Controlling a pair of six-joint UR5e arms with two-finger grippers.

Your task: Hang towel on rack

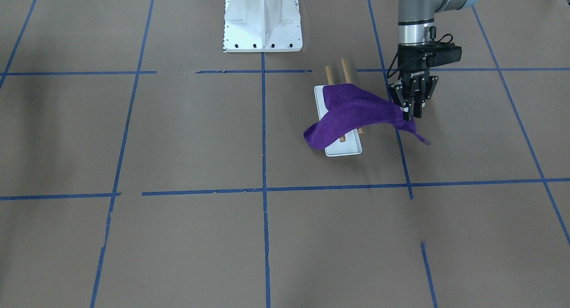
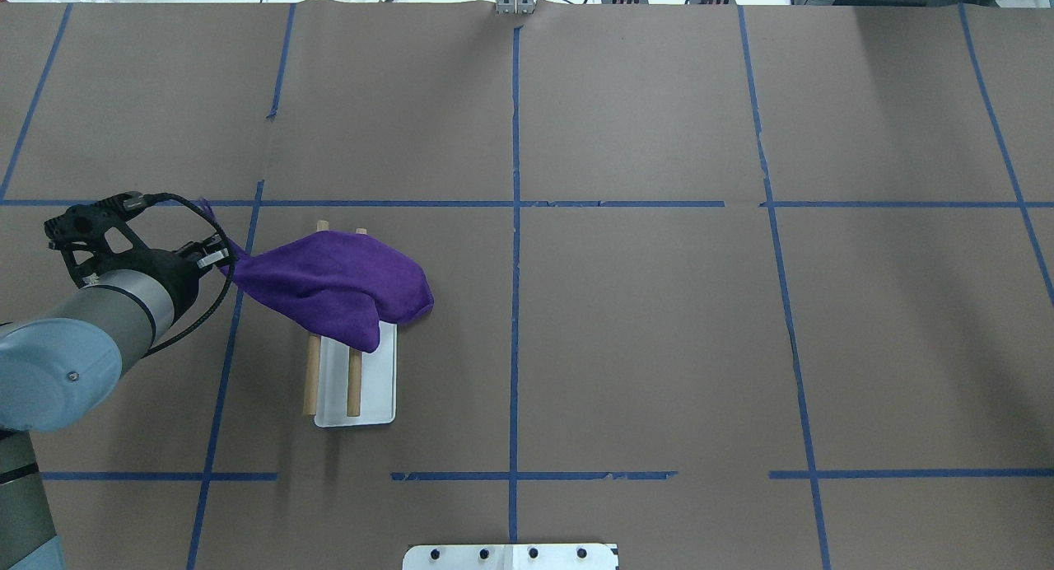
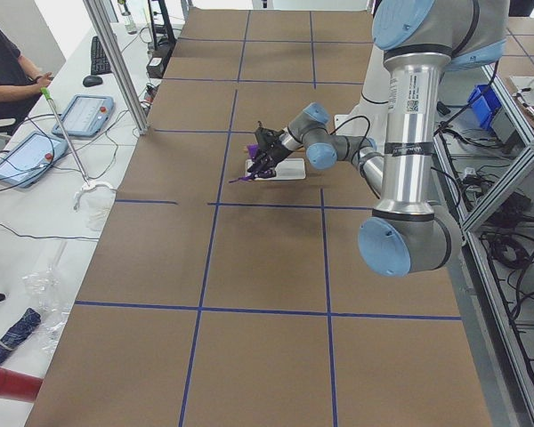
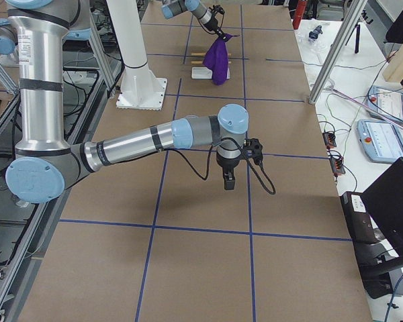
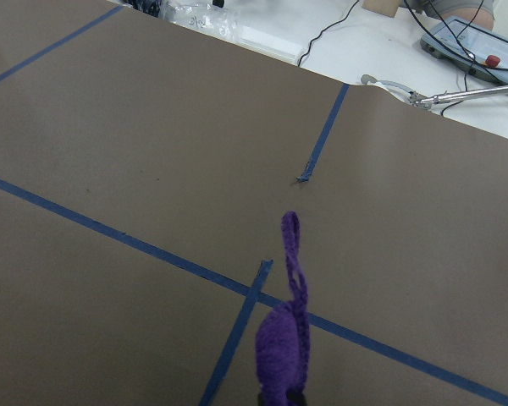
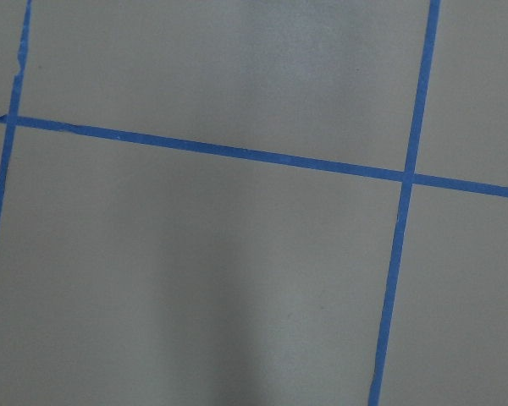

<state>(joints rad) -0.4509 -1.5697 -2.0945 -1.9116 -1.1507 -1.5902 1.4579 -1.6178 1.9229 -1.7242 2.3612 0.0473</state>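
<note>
Left tool (image 1: 409, 114): is pinching one corner of the towel (image 1: 352, 114) between nearly closed fingers. It is pointing downward and hovering above the desk (image 1: 178, 237), just beside the rack (image 1: 345, 150) on the robot's left. In the left wrist view, a thin purple loop of that corner is sticking out beyond the fingertips.

Right tool (image 4: 228, 181): is pointing down over the desk, well apart from the rack. It is showing only in the exterior right view, so I cannot tell whether it is wide or narrow.

Towel: deep purple, is lying draped across both wooden dowels (image 2: 311, 380) over the part of the rack farther from the robot. One end is stretching sideways off the rack up to the left tool. The other end is hanging in a rounded fold over the opposite side, toward the middle of the desk. The short dowel tips are poking out past the cloth at the far end, and the longer robot-side lengths are lying bare.

Rack: its flat white base is resting on the desk, partly covered by the towel.

White bolted pedestal (image 1: 262, 21): is standing at the robot's edge of the desk, apart from the rack.

Blue tape lines (image 1: 263, 134): are crossing the brown desk covering in a grid.
</note>
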